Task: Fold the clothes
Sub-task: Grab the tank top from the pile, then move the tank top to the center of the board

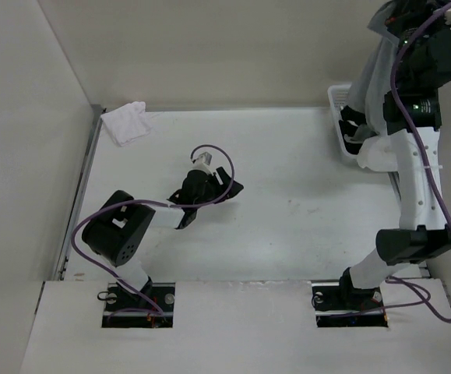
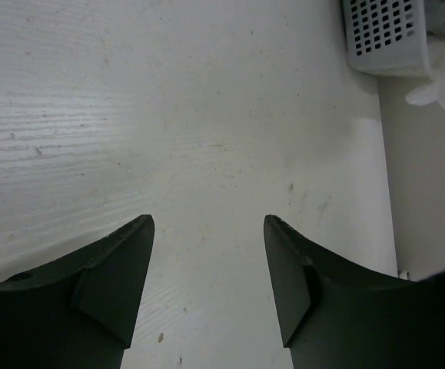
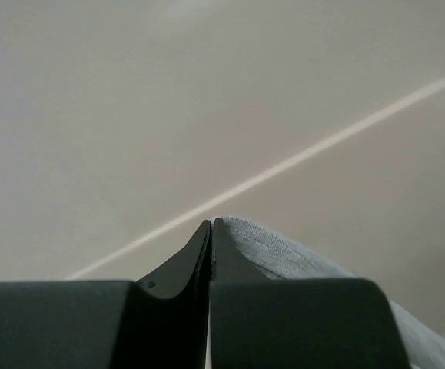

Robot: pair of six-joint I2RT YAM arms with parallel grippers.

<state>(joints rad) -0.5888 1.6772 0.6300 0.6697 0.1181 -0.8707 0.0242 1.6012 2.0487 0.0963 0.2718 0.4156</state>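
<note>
Up at the far right corner, the tank top (image 1: 371, 78) is held off the surface (image 1: 287, 171) – a light heather-grey knit, soft and finely ribbed at its rolled edge, hanging in a loose drape above the basket (image 1: 336, 100). It is pinched by the right fingers (image 3: 176, 269), which are clenched flat together with a fold of the grey fabric caught beside their tips. The right arm is raised steeply from its base and stretched toward the far wall, with the wrist at the top of the overhead view.

The left fingers (image 2: 122, 261) – matte black, wedge-shaped, with flat inner pads – are spread wide with nothing between them, above bare surface. The left arm is bent low at the elbow and reaches forward to the middle of the surface, which is white, faintly grained and speckled. The basket is white plastic with a grid of square holes, and something dark lies in it. A small white cloth (image 1: 126, 122), folded and crumpled, lies at the far left corner.
</note>
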